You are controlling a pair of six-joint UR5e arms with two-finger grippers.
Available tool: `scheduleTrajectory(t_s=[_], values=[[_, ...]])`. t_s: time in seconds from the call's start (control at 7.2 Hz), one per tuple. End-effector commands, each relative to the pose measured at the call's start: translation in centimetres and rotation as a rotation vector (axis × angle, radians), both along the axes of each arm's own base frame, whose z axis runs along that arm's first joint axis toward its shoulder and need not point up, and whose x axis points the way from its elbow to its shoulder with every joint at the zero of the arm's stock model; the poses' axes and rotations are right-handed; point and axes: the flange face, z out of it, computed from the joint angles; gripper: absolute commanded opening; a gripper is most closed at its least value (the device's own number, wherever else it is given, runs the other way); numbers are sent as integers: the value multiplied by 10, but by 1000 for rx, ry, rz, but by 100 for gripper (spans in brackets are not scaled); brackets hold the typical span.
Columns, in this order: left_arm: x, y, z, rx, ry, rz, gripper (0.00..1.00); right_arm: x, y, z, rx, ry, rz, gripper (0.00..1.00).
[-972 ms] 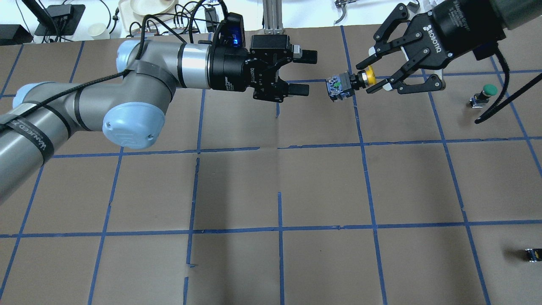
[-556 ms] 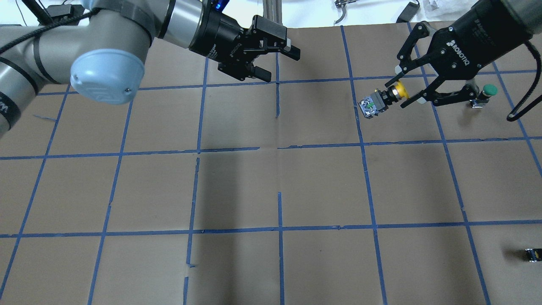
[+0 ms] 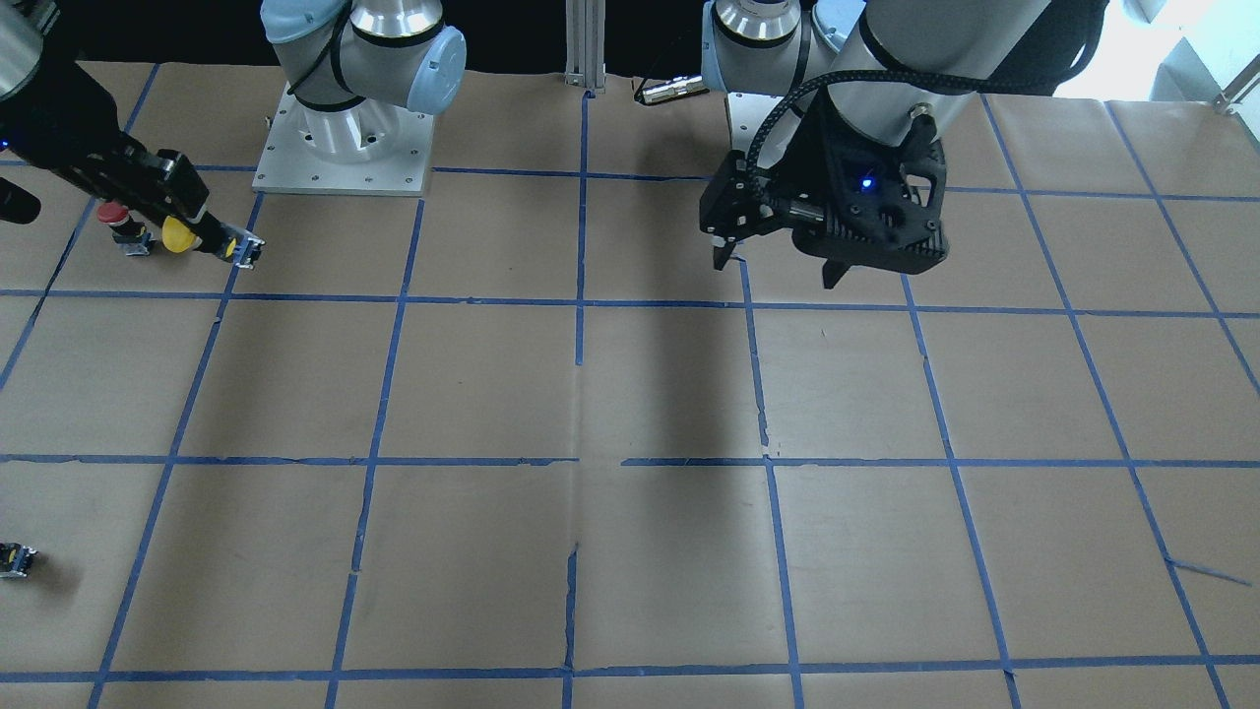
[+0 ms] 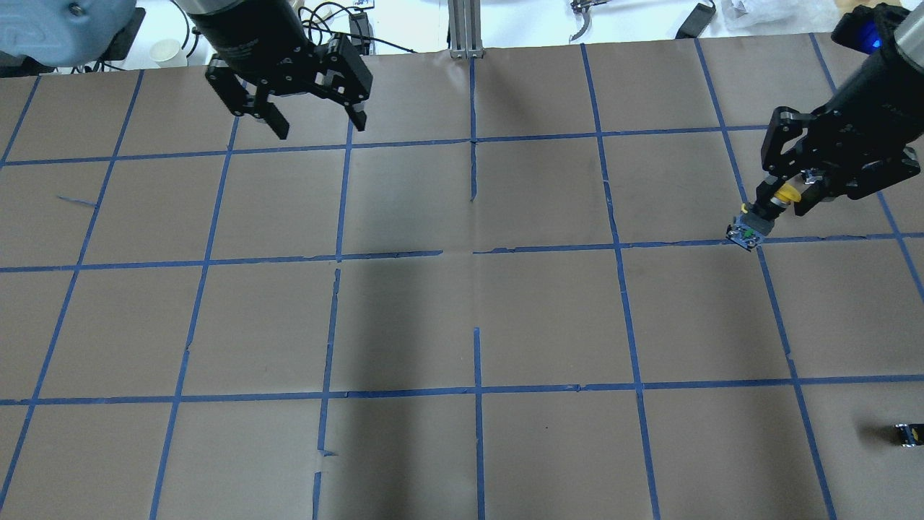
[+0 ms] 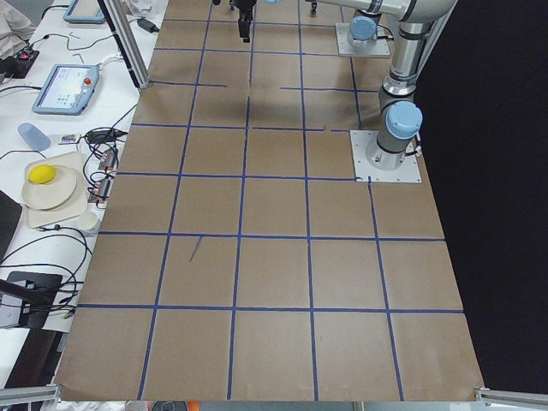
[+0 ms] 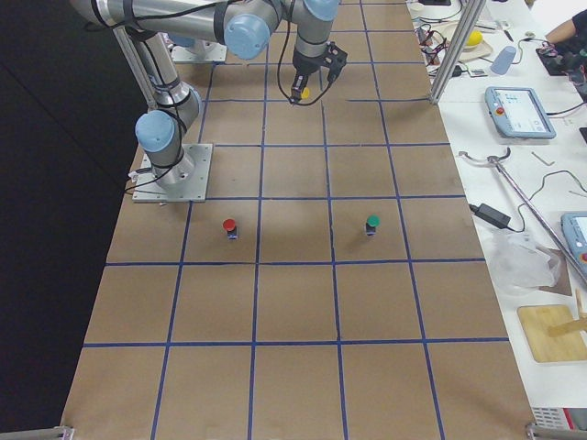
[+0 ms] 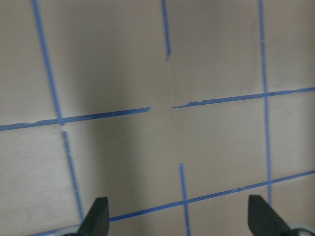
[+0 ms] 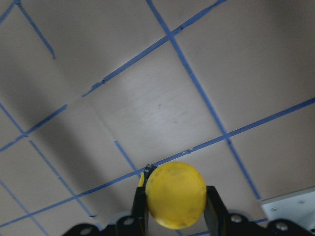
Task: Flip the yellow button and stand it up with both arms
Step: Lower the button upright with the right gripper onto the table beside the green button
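The yellow button (image 4: 785, 193) is held by its cap in my right gripper (image 4: 783, 201), which is shut on it at the table's right side. Its black body (image 4: 747, 232) tilts down towards the table, over a blue tape line; it hangs well clear of the table. In the front-facing view the button (image 3: 178, 234) sits at my right gripper (image 3: 169, 228) on the left. The right wrist view shows the cap (image 8: 175, 194) between the fingers (image 8: 215, 204). My left gripper (image 4: 319, 126) is open and empty at the far left; it also shows in the front-facing view (image 3: 778, 268) and the left wrist view (image 7: 178, 219).
A green-capped button stands just behind my right gripper. A small black block (image 4: 908, 433) lies near the front right edge. The exterior right view shows the green button and a red-capped button. Blue tape lines grid the brown table (image 4: 476, 318).
My right gripper carried the yellow button rightwards and nearer, and tilted its body down towards the table. My left arm drew back to the far left, still open.
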Motion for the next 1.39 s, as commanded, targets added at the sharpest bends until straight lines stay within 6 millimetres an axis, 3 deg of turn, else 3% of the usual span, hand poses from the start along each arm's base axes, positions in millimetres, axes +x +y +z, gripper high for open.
scheduleTrajectory(t_s=[0.0, 0.14, 0.28, 0.56, 0.69, 0.83, 0.97, 1.25], values=[[19, 6, -1, -3, -119, 8, 100, -21, 4, -36, -90, 149, 198, 6], [22, 7, -3, 2, -119, 11, 100, -26, 10, -50, -133, 185, 242, 6], [30, 6, -2, 1, -119, 22, 100, -51, 17, -71, -160, 201, 307, 6], [38, 6, 3, -14, -123, 33, 100, -122, 42, -113, -235, 268, 429, 6], [43, 9, 3, -10, -123, 42, 100, -143, 53, -131, -291, 274, 459, 7], [44, 9, -1, -8, -120, 44, 100, -160, 59, -134, -327, 271, 481, 7], [46, 12, 0, -8, -120, 47, 100, -170, 59, -144, -331, 246, 463, 7], [46, 13, 0, -10, -120, 47, 100, -198, 40, -188, -335, 240, 442, 7]])
